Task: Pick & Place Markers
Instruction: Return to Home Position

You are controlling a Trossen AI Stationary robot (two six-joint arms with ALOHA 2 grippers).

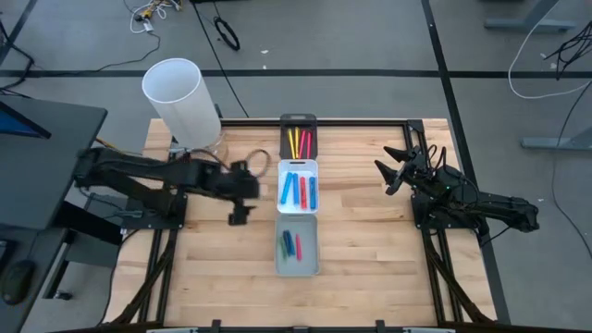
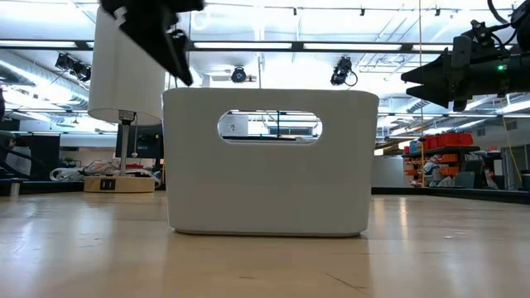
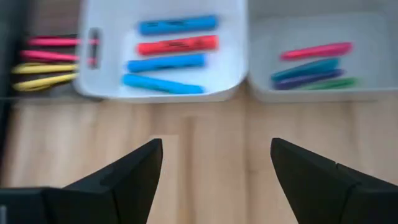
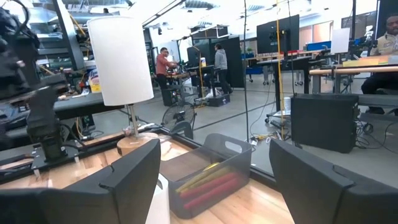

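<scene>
The left tool point(image 3: 214, 165), fingers spread, hangs higher than the tray rims, over bare counter point(image 1: 370, 240). Just ahead of it the black tray point(image 1: 298, 117), white tray point(image 1: 280, 199) and grey tray point(image 1: 298, 270) stand end to end. They form a low wall between it and the right tool point(image 1: 392, 171). Beside its arm, toward the black tray's end, a tall white cylinder point(image 1: 176, 92) rises on a stand. The right tool, fingers apart, is raised well apart from the trays, with open counter between.
</scene>
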